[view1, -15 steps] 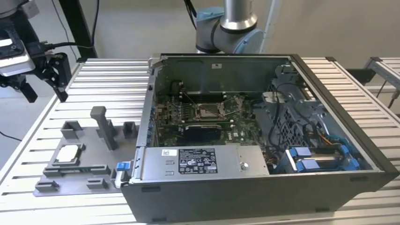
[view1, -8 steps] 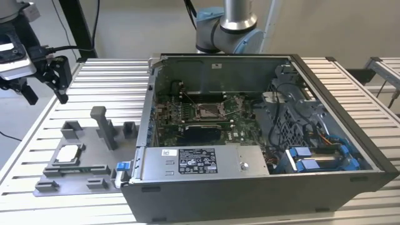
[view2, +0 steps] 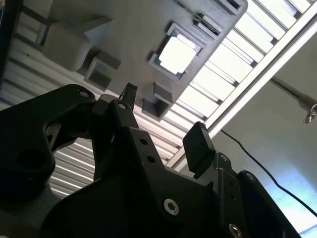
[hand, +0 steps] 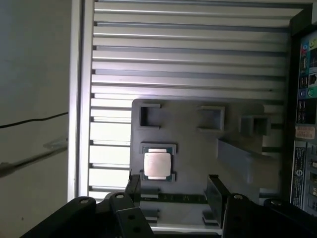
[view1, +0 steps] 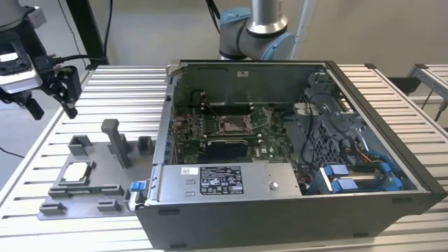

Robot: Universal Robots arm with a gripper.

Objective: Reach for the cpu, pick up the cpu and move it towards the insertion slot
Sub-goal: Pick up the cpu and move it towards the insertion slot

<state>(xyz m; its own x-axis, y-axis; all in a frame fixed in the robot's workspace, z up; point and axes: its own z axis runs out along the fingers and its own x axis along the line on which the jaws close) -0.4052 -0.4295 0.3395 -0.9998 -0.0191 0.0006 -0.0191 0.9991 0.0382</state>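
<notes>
Hanging open and empty over the worktop (view1: 119, 89) at the exterior view's left, the pincer (view1: 50, 110) has its two black fingers (view1: 70, 94) spread wide with nothing between them. Below it, and clearly apart from it, the cpu (hand: 157, 164) lies flat and face up in a shallow square nest on a grey fixture plate (view1: 105, 176). In the first wrist view it sits just past the fingertips, nearer one finger than the other.

The cpu is square (so it has no long axis to speak of), and its edges run in line with the plate's edges and with the worktop's slats. Its top is pale silvery metal, catching the light, with a darker rim around it.

Raised grey blocks (view1: 115, 142) stand on the plate near the nest. The worktop is ribbed aluminium. At the exterior view's right of the plate, close to it, lies an open computer case (view1: 280, 215). The insertion slot (view1: 233, 124), framed in silver on the green board inside, is well apart from the cpu. Behind the case rises the arm (view1: 255, 31). Beyond the worktop's edge a black cable (hand: 34, 120) crosses a pale floor (hand: 34, 59).
</notes>
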